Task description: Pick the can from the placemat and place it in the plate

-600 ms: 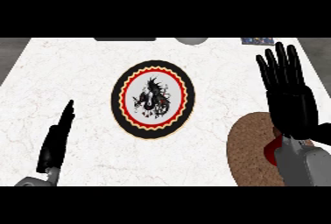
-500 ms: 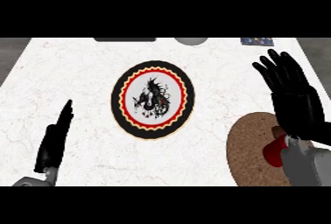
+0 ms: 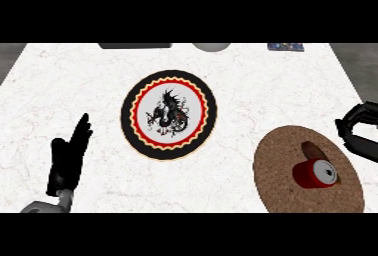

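White marbled bench [image 3: 88, 95] carries a round black-rimmed plate with a dragon motif [image 3: 169, 114] at centre. At four o'clock, a round brown woven placemat [image 3: 280, 175] bears the red can [image 3: 315, 173] (standing upright). Left hand [image 3: 68, 159] rests released at eight o'clock; right hand [image 3: 357, 131], fingers curled, empty, at three o'clock.

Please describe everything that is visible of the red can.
The red can stands upright on the round brown placemat, which looks woven. Its body is red, and its pale grey round top faces up, toward the camera. A dark shadow falls behind it on the mat. Nothing grips it: the right robot hand is curled beside the mat's right edge, apart from the can.
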Available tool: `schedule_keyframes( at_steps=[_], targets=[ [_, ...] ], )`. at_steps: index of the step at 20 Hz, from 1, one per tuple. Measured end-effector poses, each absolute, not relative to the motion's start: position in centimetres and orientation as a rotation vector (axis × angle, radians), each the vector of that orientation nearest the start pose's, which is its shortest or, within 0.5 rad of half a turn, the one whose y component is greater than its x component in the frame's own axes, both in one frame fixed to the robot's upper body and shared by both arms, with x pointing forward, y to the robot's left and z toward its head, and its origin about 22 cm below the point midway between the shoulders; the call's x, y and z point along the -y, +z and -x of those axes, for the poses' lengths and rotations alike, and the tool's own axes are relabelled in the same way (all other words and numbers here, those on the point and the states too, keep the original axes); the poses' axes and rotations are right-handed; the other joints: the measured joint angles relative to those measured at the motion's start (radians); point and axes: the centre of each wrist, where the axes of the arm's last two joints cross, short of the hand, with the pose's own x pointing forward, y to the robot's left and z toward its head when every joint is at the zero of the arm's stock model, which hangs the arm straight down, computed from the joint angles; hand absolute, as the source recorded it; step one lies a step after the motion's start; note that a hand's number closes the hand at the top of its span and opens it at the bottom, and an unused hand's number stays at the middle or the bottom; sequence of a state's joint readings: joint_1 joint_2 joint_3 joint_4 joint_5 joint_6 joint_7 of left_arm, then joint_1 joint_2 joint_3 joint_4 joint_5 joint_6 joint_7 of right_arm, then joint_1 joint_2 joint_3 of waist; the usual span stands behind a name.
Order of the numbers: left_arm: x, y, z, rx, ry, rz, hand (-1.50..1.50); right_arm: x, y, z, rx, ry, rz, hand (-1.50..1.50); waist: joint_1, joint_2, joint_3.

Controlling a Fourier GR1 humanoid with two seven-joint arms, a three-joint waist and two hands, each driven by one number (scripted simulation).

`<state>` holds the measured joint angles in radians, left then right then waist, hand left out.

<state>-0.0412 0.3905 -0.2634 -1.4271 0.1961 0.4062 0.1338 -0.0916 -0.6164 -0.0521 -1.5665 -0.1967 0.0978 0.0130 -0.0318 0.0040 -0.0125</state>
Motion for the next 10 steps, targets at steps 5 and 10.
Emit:
schedule_keyframes(
  at_steps=[5, 10],
  targets=[
    [-26.2, -1.4, -24.2, 1.284, -0.004, -0.283, 0.0, 37.5, 2.9, -22.8, 1.598, -0.001, 0.197, -1.5, -0.005, -0.004, 0.013],
    [-25.9, -0.9, -24.7, 1.286, -0.01, -0.268, 0.0, 39.4, 1.0, -19.8, 1.626, 0.101, 0.087, -1.5, 0.014, -0.005, 0.014]
  ],
)
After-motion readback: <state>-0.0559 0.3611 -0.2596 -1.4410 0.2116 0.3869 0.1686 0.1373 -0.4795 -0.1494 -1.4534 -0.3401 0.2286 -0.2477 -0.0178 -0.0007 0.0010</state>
